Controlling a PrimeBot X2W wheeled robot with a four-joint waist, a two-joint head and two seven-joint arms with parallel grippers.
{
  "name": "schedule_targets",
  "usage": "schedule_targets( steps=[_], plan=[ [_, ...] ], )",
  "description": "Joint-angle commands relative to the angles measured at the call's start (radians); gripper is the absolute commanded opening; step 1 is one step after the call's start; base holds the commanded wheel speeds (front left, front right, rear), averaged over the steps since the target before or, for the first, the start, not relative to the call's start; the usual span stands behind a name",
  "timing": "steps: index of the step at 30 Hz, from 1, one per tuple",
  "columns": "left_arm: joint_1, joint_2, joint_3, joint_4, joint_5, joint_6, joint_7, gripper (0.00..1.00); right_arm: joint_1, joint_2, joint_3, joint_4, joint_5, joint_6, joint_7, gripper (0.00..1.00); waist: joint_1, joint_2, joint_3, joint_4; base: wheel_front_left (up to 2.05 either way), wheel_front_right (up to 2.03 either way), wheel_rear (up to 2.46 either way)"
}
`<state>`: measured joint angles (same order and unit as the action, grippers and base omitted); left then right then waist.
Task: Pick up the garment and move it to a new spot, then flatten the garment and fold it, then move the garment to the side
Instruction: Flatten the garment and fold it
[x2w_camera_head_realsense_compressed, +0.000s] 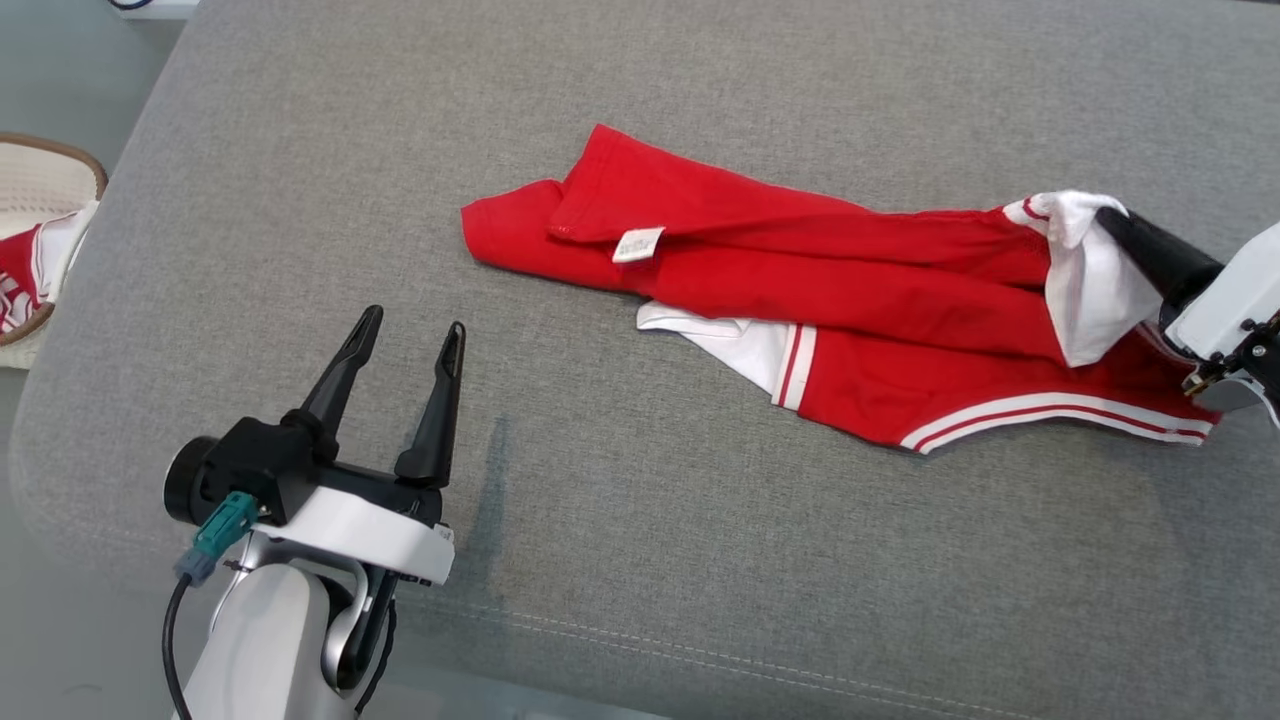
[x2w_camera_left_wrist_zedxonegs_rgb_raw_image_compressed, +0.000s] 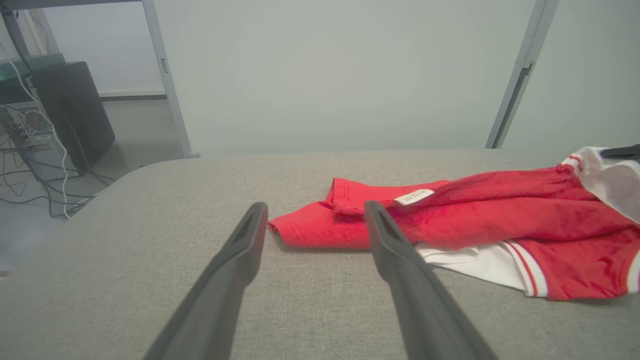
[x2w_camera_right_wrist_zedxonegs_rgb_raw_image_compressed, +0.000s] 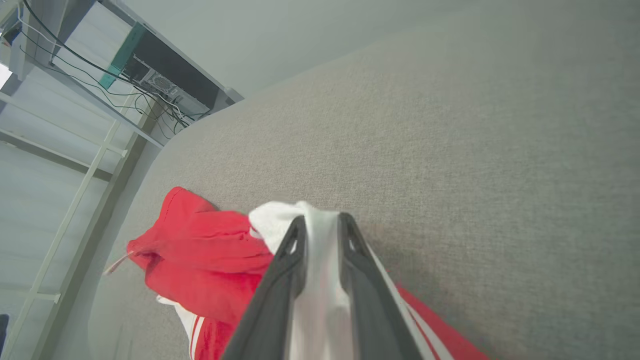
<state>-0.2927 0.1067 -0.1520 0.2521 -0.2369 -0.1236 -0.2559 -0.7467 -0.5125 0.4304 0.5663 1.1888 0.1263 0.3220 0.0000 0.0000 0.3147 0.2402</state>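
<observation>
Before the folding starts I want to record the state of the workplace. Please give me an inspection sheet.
Surface: grey fabric table top.
Job's things: red and white garment, crumpled, not yet flat, right of centre.
Clutter: basket holding red-white cloth, beside the left edge.
Grippers: left gripper open, apart from the garment; right gripper has its white part between the fingers, grip unclear.
Cables: loose cables on the floor by a computer.
Surroundings: pale wall, metal post.

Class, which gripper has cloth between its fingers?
The right gripper: white cloth of the garment sits between its fingers. The left gripper stands open, apart from the garment.
</observation>
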Motion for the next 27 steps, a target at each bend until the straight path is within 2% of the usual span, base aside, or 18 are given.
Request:
schedule_targets(
  steps=[1, 7, 14, 16, 20, 22, 27],
  plan=[
    [-0.038, 0.02, 0.029, -0.019, 0.008, -0.006, -0.006, 1.0, -0.016, -0.015, 0.014, -0.007, -0.018, 0.004, -0.051, 1.0, 0.0, 0.0, 0.015, 0.016, 0.0, 0.0, 0.0],
    [-0.046, 0.024, 0.028, -0.012, 0.005, -0.007, -0.006, 1.0, -0.026, -0.039, 0.073, -0.006, -0.054, 0.004, -0.238, 1.0, 0.0, 0.0, 0.019, 0.007, 0.0, 0.0, 0.0],
    [-0.03, 0.05, 0.053, -0.01, 0.011, -0.007, -0.006, 1.0, 0.034, -0.088, 0.117, -0.049, -0.121, 0.004, -0.513, 1.0, 0.0, 0.0, -0.018, -0.042, 0.0, 0.0, 0.0],
    [-0.025, 0.053, 0.058, -0.009, 0.012, -0.007, -0.006, 1.0, 0.048, -0.097, 0.118, -0.052, -0.145, 0.004, -0.539, 1.0, 0.0, 0.0, -0.024, -0.05, 0.0, 0.0, 0.0],
    [-0.002, 0.066, 0.084, -0.006, 0.018, -0.007, -0.006, 1.0, 0.119, -0.093, 0.058, -0.072, -0.233, 0.004, -0.581, 1.0, 0.0, 0.0, -0.055, -0.086, 0.0, 0.0, 0.0],
    [0.012, 0.072, 0.097, -0.002, 0.019, -0.007, -0.006, 1.0, 0.167, -0.07, -0.009, -0.103, -0.293, 0.004, -0.583, 1.0, 0.0, 0.0, -0.072, -0.102, 0.0, 0.0, 0.0],
    [0.05, 0.081, 0.132, 0.01, 0.021, -0.003, -0.006, 1.0, 0.34, 0.038, -0.174, -0.195, -0.491, 0.004, -0.583, 1.0, 0.0, 0.0, -0.126, -0.134, 0.0, 0.0, 0.0]
  ],
)
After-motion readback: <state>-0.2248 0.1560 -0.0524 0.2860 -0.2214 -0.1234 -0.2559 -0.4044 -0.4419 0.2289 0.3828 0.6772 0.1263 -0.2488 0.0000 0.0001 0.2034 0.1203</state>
